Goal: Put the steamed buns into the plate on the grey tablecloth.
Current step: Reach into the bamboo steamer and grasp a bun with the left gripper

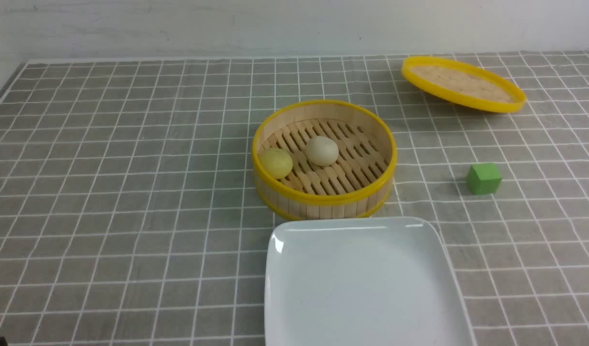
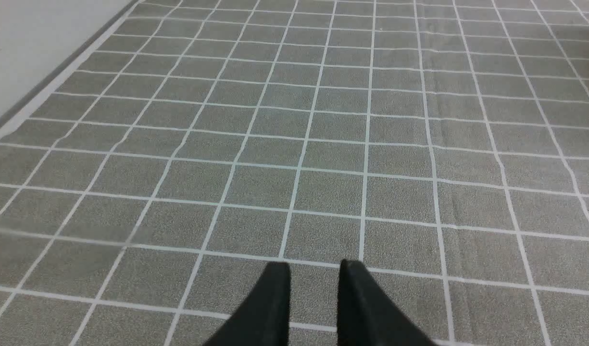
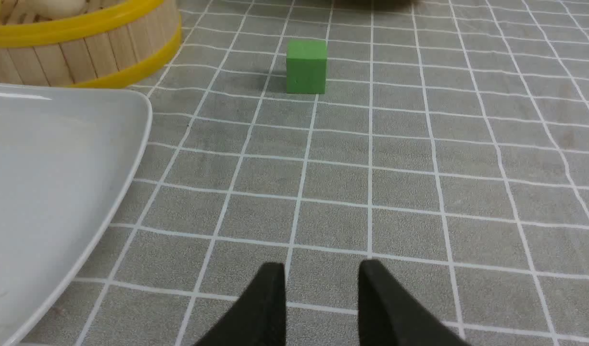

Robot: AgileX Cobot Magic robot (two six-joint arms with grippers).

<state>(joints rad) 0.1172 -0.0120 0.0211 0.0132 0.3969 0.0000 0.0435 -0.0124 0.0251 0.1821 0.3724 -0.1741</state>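
left gripper jaws parted a little, empty; right gripper same deal, jaws parted bit wider, empty too; both angled forward and down-ish

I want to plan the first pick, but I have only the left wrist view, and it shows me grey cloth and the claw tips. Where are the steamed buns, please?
Observer: Both are inside the open bamboo steamer; the pale yellow bun rests at its left wall, the cream-white bun nearer the middle.
Operator: And where is the plate?
Observer: The white plate stands just in front of the steamer, on the robot's side, and its visible part is bare.
Operator: Is the right claw free?
Observer: Yes, the right claw is open and holds nothing; a green cube lies ahead of it.
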